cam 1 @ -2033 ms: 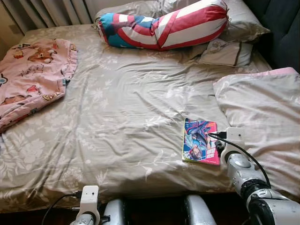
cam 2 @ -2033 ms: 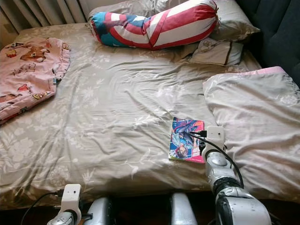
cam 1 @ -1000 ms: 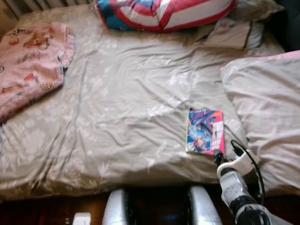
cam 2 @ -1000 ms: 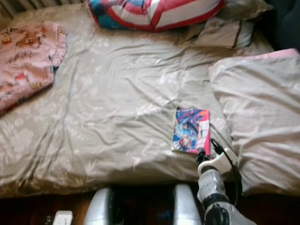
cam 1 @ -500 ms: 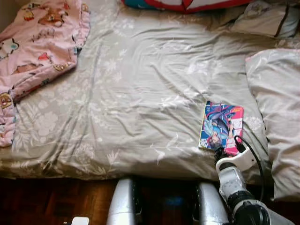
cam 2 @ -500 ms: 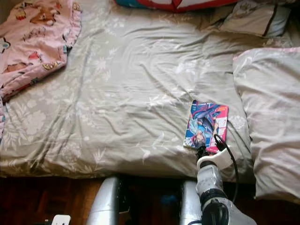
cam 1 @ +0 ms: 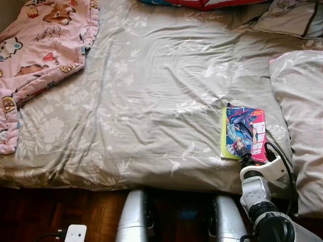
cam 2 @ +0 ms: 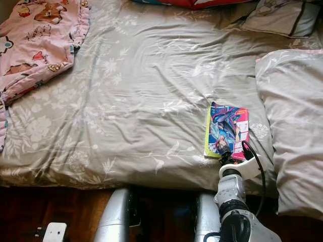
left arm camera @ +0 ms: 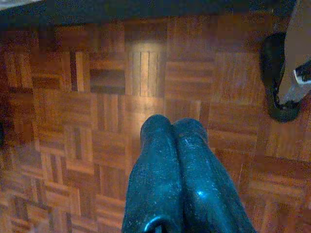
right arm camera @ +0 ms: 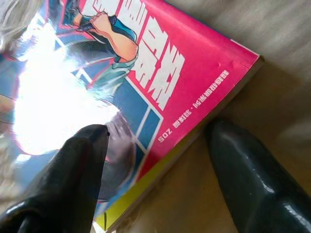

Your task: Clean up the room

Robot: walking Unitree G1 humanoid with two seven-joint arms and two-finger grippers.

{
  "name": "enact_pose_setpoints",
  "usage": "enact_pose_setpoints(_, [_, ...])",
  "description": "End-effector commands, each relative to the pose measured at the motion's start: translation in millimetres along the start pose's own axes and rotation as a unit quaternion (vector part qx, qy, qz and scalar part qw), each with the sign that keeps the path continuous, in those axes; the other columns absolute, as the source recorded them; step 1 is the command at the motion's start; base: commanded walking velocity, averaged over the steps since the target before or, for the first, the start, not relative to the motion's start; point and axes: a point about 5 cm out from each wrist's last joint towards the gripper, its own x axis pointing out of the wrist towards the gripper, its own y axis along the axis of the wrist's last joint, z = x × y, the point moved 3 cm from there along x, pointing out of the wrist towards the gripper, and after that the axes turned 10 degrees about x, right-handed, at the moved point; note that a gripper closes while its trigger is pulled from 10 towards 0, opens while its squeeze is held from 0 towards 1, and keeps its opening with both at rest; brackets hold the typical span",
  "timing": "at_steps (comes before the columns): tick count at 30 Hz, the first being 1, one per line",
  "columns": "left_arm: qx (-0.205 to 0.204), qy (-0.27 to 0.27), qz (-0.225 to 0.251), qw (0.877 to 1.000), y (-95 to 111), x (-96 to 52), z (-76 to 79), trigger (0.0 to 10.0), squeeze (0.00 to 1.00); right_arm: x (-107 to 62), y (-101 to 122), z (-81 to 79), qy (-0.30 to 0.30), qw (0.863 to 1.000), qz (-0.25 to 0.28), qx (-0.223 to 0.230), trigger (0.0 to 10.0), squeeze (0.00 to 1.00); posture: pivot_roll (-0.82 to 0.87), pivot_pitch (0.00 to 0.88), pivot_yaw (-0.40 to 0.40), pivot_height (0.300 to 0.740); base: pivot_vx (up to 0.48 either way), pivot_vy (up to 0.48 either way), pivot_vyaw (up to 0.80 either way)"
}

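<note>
Right pincer [right arm camera: 155, 145]: mine, spread wide, straddling the near corner of the comic book [cam 1: 243, 133], one finger on its glossy cover, the other on the sheet beside its edge; nothing gripped.
Comic book: flat on the bed [cam 1: 151, 101] near its side edge, beside the pillow [cam 1: 300, 116].
Risk: slick cover and soft bedding; closing may skid the book away or pinch sheet instead.
Left pincer [left arm camera: 175, 145]: clenched, idle over floor.

A pink-and-blue illustrated comic book [cam 1: 244, 132] lies on grey floral bedding [cam 1: 151, 101], across the bed from a pink cartoon-print blanket [cam 1: 40, 40].
</note>
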Motion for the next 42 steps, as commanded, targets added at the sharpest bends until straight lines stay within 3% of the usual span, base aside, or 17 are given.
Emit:
enact_pose_setpoints(1, [-0.007, -0.004, -0.031, 0.999, -20.4, -7.4, 1.7, 10.0, 0.0, 0.4, 2.4, -1.0, 0.001, 1.0, 0.008, 0.002, 10.0, 0.0, 0.15, 0.307, 0.13, 0.612, 0.0, 0.0, 0.0])
enact_pose_setpoints(12, [-0.011, -0.017, -0.029, 0.999, -18.1, -6.8, 13.4, 10.0, 0.0, -1.0, -2.5, 1.7, -0.005, 1.0, -0.002, -0.017, 10.0, 0.0, 0.14, 0.284, 0.121, 0.612, 0.0, 0.0, 0.0])
enact_pose_setpoints(17, [-0.014, -0.021, -0.021, 0.999, -7.2, -1.6, 15.7, 10.0, 0.0, -6.6, -16.7, 6.9, 0.003, 0.998, -0.023, -0.058, 10.0, 0.0, 0.13, 0.265, 0.116, 0.612, 0.0, 0.0, 0.0])
enact_pose_setpoints(23, [-0.016, -0.023, -0.018, 0.999, 1.0, 2.6, 17.0, 10.0, 0.0, -10.1, -20.5, 13.3, -0.001, 0.997, -0.025, -0.067, 10.0, 0.0, 0.11, 0.243, 0.109, 0.612, 0.0, 0.0, 0.0])
enact_pose_setpoints(25, [-0.018, -0.024, -0.017, 0.999, 8.4, 6.1, 19.9, 10.0, 0.0, -13.4, -24.4, 18.5, -0.005, 0.994, -0.028, -0.103, 10.0, 0.0, 0.1, 0.225, 0.1, 0.612, 0.0, 0.0, 0.0])
enact_pose_setpoints(28, [-0.021, -0.025, -0.013, 0.999, 14.5, 8.6, 23.0, 10.0, 0.0, -14.2, -22.4, 19.9, -0.006, 0.994, -0.018, -0.106, 10.0, 0.0, 0.08, 0.209, 0.091, 0.612, 0.0, 0.0, 0.0])
enact_pose_setpoints(30, [-0.023, -0.026, -0.012, 0.999, 17.2, 9.7, 24.2, 10.0, 0.0, -14.2, -22.0, 17.8, -0.001, 0.993, -0.013, -0.115, 10.0, 0.0, 0.07, 0.198, 0.086, 0.612, 0.0, 0.0, 0.0])
enact_pose_setpoints(32, [-0.024, -0.026, -0.011, 0.999, 21.3, 11.4, 26.2, 10.0, 0.0, -15.2, -25.9, 8.3, 0.027, 0.987, -0.008, -0.158, 10.0, 0.0, 0.05, 0.179, 0.077, 0.612, 0.0, 0.0, 0.0])
enact_pose_setpoints(36, [-0.03, -0.019, -0.005, 0.999, 32.9, 15.6, 28.3, 10.0, 0.0, -21.5, -44.6, -20.0, 0.125, 0.96, -0.014, -0.252, 10.0, 0.0, 0.02, 0.135, 0.059, 0.612, 0.0, 0.0, 0.0])
enact_pose_setpoints(42, [-0.036, -0.005, 0.005, 0.999, 44.7, 19.3, 26.9, 10.0, 0.0, -25.2, -48.6, -31.1, 0.161, 0.948, -0.004, -0.274, 10.0, 0.0, 0.0, 0.113, 0.054, 0.612, 0.0, 0.0, 0.0])
